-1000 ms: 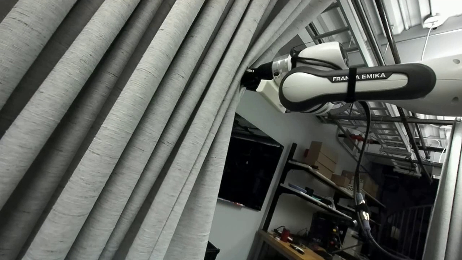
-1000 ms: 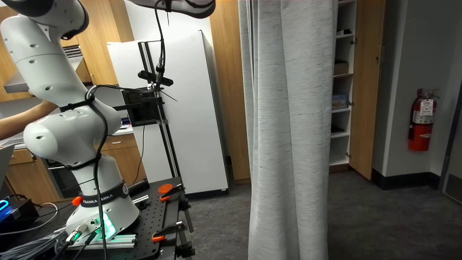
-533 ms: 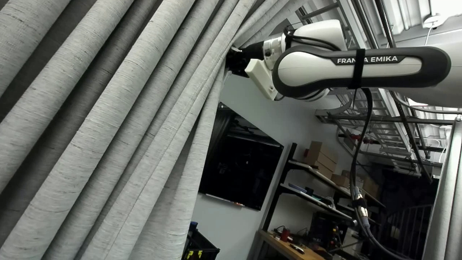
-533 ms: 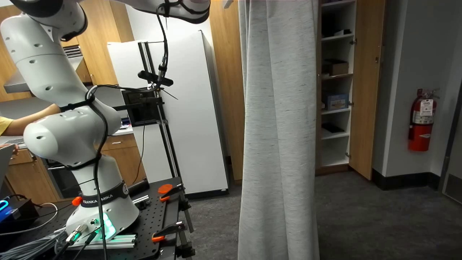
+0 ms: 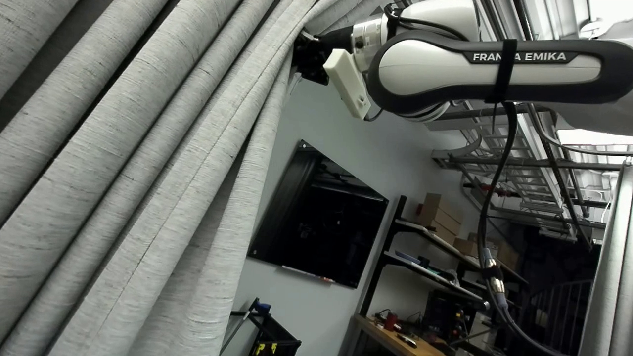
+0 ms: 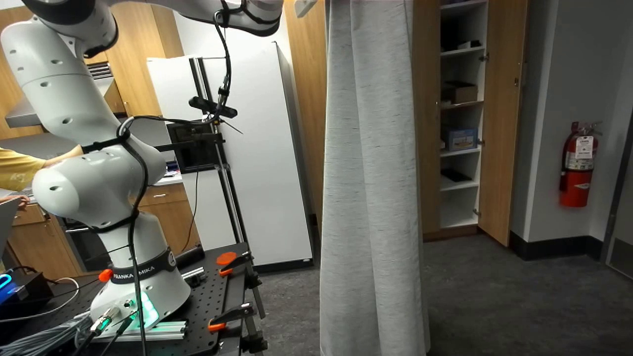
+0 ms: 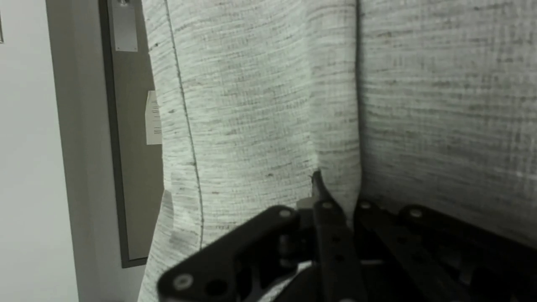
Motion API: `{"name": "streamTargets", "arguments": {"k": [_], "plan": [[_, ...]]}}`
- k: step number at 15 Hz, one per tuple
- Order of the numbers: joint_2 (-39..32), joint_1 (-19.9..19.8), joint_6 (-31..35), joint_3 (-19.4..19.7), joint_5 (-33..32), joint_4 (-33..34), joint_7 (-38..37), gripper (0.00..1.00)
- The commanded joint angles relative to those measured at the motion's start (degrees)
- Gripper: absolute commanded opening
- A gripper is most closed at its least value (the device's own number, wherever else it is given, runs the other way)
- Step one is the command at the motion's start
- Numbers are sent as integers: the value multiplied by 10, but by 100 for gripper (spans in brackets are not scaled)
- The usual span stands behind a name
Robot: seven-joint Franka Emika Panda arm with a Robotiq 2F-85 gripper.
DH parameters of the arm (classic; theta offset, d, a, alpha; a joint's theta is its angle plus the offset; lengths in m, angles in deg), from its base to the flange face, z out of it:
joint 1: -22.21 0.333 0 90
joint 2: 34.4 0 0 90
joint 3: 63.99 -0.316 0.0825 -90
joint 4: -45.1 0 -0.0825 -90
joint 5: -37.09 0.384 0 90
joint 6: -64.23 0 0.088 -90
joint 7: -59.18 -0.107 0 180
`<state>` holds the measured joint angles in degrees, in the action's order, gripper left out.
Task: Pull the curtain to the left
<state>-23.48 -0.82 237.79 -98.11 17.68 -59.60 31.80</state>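
The curtain (image 5: 163, 188) is a large light-grey woven drape with long deep folds. It fills the left half of an exterior view, its folds drawn slantwise up to my gripper. It hangs in the middle of an exterior view (image 6: 371, 173) and fills most of the wrist view (image 7: 251, 105). My gripper (image 5: 307, 53) is at the curtain's near edge, its fingertips hidden by fabric there. In the wrist view, the gripper (image 7: 342, 197) is closed with a fold of the curtain pinched between its fingers. The gripper itself is above the frame where the arm base shows.
A flat black screen (image 5: 321, 217) hangs on the wall behind the curtain edge. Shelves (image 5: 435, 257) and a black cart (image 5: 274, 336) stand beyond. A fridge (image 6: 247, 158), an open cabinet (image 6: 460, 148) and a fire extinguisher (image 6: 578, 165) stand around. A person's arm (image 6: 24, 168) shows behind the robot.
My gripper has moved left and up in an exterior view, carrying the curtain edge along. More of the black screen and cart shows. The hanging curtain has shifted left, uncovering more of the cabinet.
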Motion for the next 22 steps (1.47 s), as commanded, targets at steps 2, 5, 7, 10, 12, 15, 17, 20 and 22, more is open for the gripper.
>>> {"name": "streamTargets", "arguments": {"k": [2,5,7,10,12,15,17,20,22], "plan": [[-38,19,-17,-46,-8,-18,-8,0],[-42,16,-20,-55,-11,-14,-10,0],[-49,17,-16,-59,-10,-9,-7,0],[-58,21,-4,-63,-6,-6,-4,0],[-63,21,3,-65,-6,-3,-3,0],[-68,18,7,-70,-11,-1,-5,0],[-68,13,1,-72,-18,-1,-8,0],[-63,4,-6,-76,-24,-3,-14,0],[-59,-4,-11,-80,-32,-4,-19,0]]}}
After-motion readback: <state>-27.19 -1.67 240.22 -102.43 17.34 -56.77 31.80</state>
